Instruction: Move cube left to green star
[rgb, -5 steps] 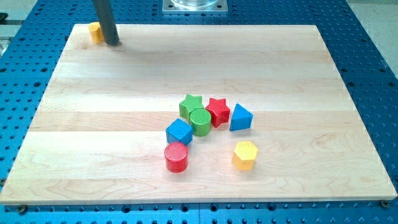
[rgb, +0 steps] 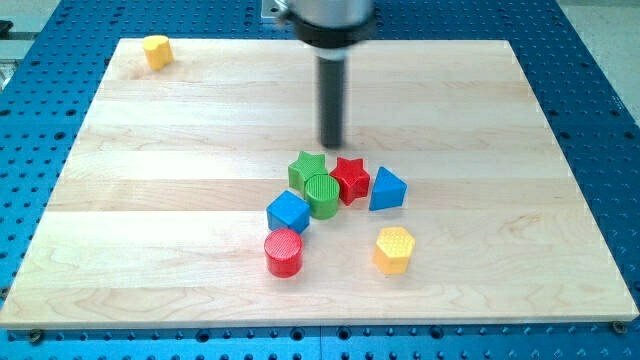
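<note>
A blue cube (rgb: 288, 212) lies near the board's middle, below and left of the green star (rgb: 306, 168). A green cylinder (rgb: 322, 194) sits between them, touching the star and close to the cube. My tip (rgb: 331, 146) stands just above the cluster, a little above and right of the green star, above the red star (rgb: 350, 179). It touches no block.
A blue triangular block (rgb: 386, 189) sits right of the red star. A red cylinder (rgb: 284, 253) lies below the cube. A yellow hexagonal block (rgb: 394, 249) is lower right. A small yellow block (rgb: 156, 50) rests at the wooden board's (rgb: 150, 200) top left corner.
My tip has swept from the top left corner beside the small yellow block to the middle, just above the cluster. No block has moved.
</note>
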